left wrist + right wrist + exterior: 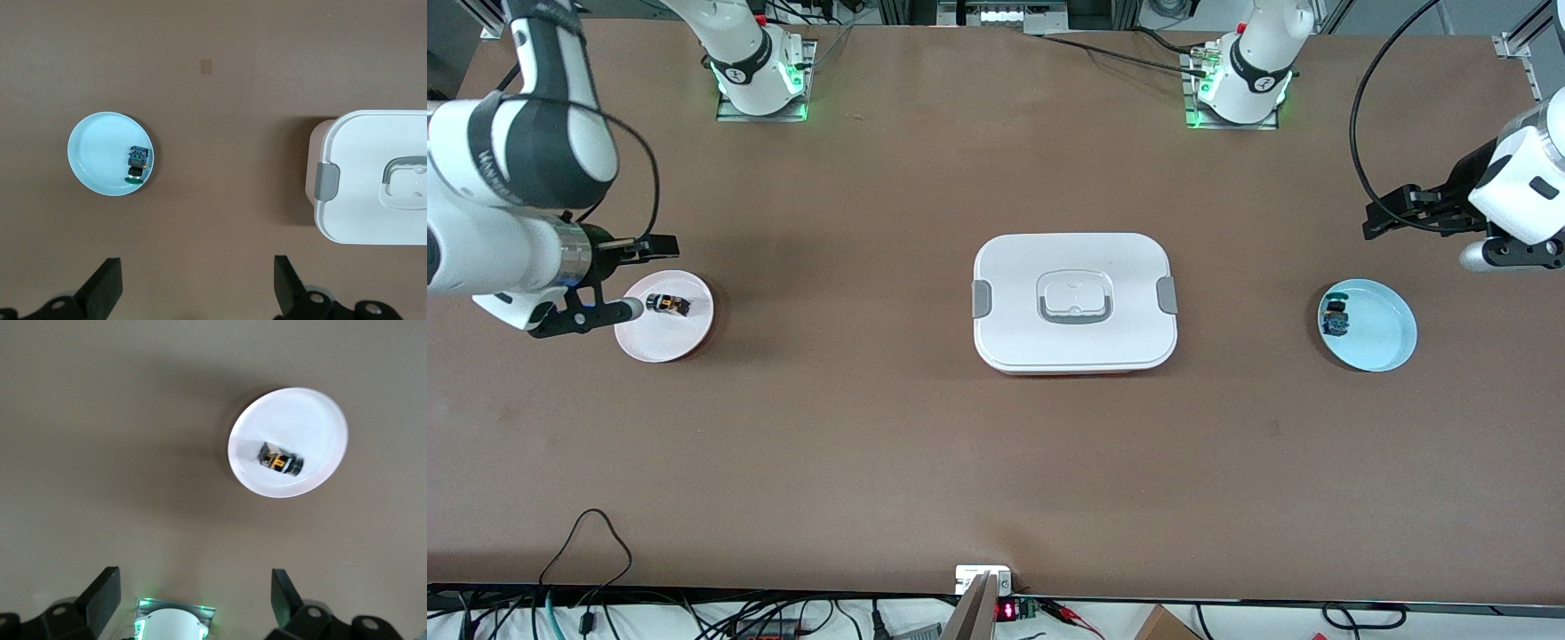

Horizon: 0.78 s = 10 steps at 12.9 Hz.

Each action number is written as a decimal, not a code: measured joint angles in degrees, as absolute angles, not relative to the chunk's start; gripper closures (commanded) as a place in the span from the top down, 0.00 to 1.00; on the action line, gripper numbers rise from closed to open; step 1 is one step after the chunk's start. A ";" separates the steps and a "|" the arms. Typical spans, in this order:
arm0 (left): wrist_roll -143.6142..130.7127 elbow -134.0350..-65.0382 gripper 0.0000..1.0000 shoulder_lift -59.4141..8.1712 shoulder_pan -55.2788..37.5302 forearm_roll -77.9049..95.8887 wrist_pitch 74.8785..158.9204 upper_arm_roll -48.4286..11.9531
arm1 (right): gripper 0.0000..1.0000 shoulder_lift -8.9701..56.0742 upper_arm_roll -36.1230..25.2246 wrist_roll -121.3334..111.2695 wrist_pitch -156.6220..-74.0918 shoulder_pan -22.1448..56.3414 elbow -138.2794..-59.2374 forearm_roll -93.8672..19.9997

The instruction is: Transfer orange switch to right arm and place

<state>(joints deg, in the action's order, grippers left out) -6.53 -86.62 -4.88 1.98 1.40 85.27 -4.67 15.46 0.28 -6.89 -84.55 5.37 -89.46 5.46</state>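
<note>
The orange switch [669,304] lies on its side on a small white plate [685,342] at the right arm's end of the table. It also shows in the right wrist view [280,461], on that plate [320,420]. My right gripper [649,277] is open and empty, up in the air over the plate's edge; its fingers [103,593] hold nothing and do not touch the switch. My left gripper [1383,218] is open and empty, raised over the table at the left arm's end; its fingers [107,283] stand wide apart.
A light blue plate [1392,342] at the left arm's end holds a small blue switch with a green top [1336,318]; both show in the left wrist view [93,153] [137,162]. A white lidded box [1074,302] sits mid-table. Cables lie along the front edge.
</note>
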 measured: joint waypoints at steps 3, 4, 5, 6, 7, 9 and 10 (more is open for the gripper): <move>-6.53 -86.57 1.00 -4.90 1.98 1.40 85.28 -4.67 | 1.00 14.08 -0.20 -6.75 -84.53 5.71 -84.71 7.51; -6.53 -86.55 1.00 -4.90 1.97 1.40 85.28 -4.67 | 1.00 13.87 -0.58 -6.76 -84.50 5.29 -82.67 7.54; -6.53 -86.53 1.00 -4.90 1.96 1.40 85.28 -4.67 | 1.00 13.68 -0.95 -6.65 -84.40 4.73 -80.89 7.32; -6.53 -86.40 1.00 -4.91 1.94 1.40 85.28 -4.69 | 1.00 13.32 -1.04 -6.04 -84.32 3.88 -79.71 6.49; -6.53 -85.96 1.00 -4.91 1.90 1.40 85.30 -4.71 | 1.00 12.74 -1.05 -4.95 -84.32 2.83 -79.15 5.15; -6.53 -84.77 1.00 -4.91 1.83 1.40 85.29 -4.81 | 1.00 11.49 -1.07 -4.28 -84.38 0.70 -79.06 3.50; -6.53 -84.46 1.00 -4.91 1.81 1.40 85.27 -4.85 | 1.00 11.07 -1.07 -4.17 -84.78 0.12 -79.20 3.00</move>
